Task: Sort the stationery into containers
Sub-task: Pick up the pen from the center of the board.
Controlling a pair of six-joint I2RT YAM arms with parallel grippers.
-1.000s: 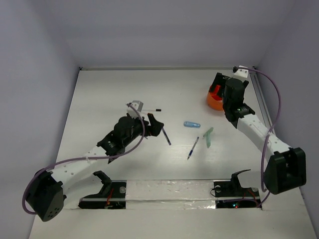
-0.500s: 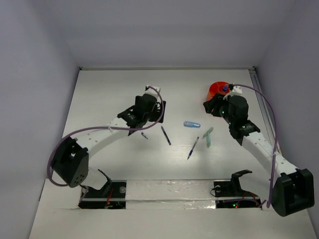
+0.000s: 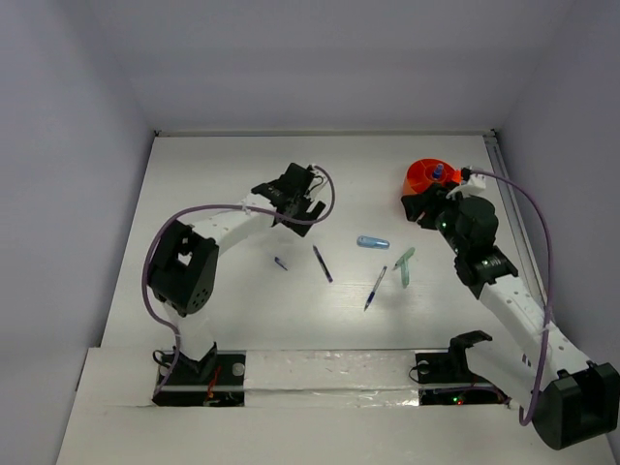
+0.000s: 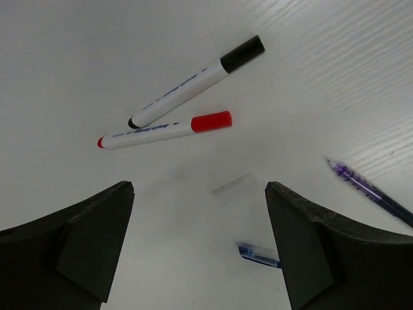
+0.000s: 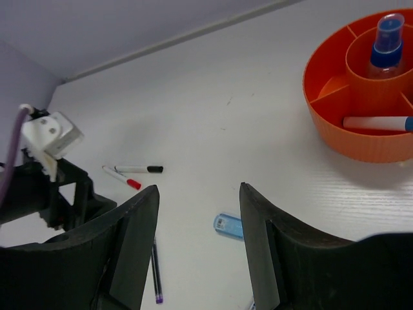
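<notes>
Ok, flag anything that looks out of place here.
Nothing spilled or damaged. Only a small clear piece lies loose near the red-capped marker, possibly a stray cap; too faint to tell.

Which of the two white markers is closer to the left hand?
The red-capped marker; the black-capped marker lies just beyond it, farther away.

Orange cup [image 5: 335, 139] cropped at right edge, blue pen [image 4: 257, 254] and purple pen [image 4: 361, 185] each partly out of sight
</notes>
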